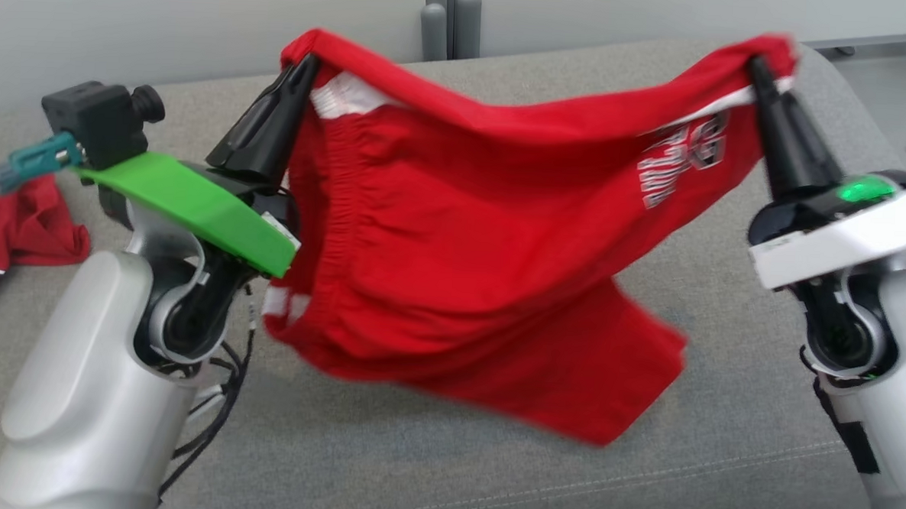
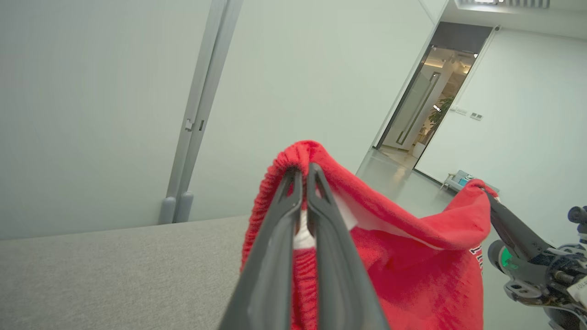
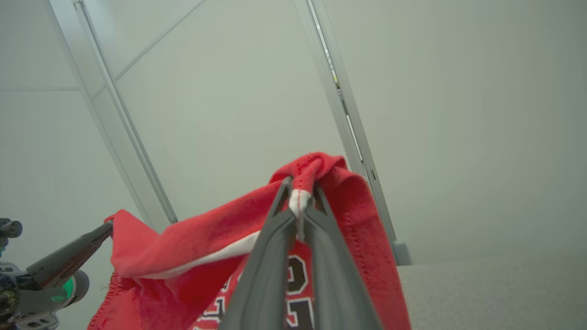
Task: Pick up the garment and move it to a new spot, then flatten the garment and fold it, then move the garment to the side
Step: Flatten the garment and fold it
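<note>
The garment, a pair of red shorts, hangs in the air above the grey cushion, stretched between the two claws with its long axis running left to right across the head view. The left claw is pressed together on one upper corner at the elastic waistband. In the left wrist view its two fingers lie nearly parallel, with red cloth and a strip of white trim pinched between the tips. The right claw is likewise pressed together, pinching the opposite upper corner close to the printed lettering. The right wrist view shows a white seam caught between its tips. Both claws point up and away from the robot at about the same height and well apart, and the top edge sags slightly between them. The bulk of the cloth hangs below both claws and toward the robot. Its lower hem is blurred and near the cushion; contact cannot be told. Neither arm is nearer, as the load is shared. A second red cloth lies on the cushion beside the left arm, apart from the held garment. Judgement: the transfer step is in hand. The next move calls for both claws to descend together at equal spacing, so that the hem lands first and the cloth lays out flat.
</note>
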